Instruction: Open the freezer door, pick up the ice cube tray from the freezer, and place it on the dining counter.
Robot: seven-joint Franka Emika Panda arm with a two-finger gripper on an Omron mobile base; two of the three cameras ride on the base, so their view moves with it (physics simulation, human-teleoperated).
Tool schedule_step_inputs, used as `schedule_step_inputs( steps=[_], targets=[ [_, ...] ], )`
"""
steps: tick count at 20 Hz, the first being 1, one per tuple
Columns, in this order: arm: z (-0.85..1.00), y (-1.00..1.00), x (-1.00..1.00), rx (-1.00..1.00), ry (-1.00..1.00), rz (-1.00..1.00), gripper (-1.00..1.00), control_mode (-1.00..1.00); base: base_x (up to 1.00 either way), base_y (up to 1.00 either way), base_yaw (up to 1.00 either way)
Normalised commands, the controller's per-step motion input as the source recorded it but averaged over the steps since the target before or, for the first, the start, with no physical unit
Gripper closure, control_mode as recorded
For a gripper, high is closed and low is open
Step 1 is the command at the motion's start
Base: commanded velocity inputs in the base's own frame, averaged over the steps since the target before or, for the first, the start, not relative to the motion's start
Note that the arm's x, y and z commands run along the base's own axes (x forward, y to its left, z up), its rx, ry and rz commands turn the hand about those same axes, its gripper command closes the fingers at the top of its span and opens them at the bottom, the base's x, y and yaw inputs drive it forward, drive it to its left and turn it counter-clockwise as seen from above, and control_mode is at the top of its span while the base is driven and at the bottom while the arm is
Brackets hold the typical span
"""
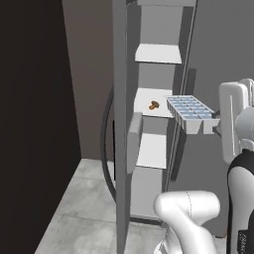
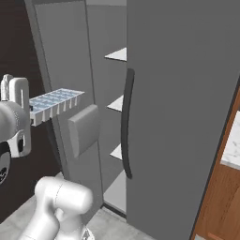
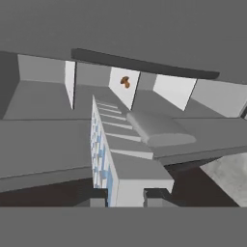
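Note:
The freezer door stands swung open, edge-on, with its dark curved handle on the outer side and a grey bin on the inner face. Inside the freezer are white shelves. The pale-blue ice cube tray hangs level in the air just outside the opening, right of the middle shelf. My gripper is shut on its near end. The tray juts from the gripper toward the open door. In the hand view the tray runs edge-on from between the fingertips.
A small brown food item lies on the middle shelf. The neighbouring plain grey door with a dark handle is closed. A marble top over brown wood shows at far right. A dark wall stands to the left.

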Motion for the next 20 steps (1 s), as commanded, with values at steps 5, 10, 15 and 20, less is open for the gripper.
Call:
schedule_step_inputs(
  steps=[5,10,15,20],
  targets=[
    [0.00,0.00,0.00,0.00,0.00,0.00,1.00,1.00,-0.75,-0.16,0.27],
    [0.00,0.00,0.00,0.00,0.00,0.00,1.00,1.00,-0.92,-0.27,0.41],
    [0.00,0.00,0.00,0.00,0.00,0.00,1.00,1.00,-0.99,-0.23,0.46],
    [0.00,0.00,0.00,0.00,0.00,0.00,1.00,1.00,-0.84,-0.15,0.55]
  ],
)
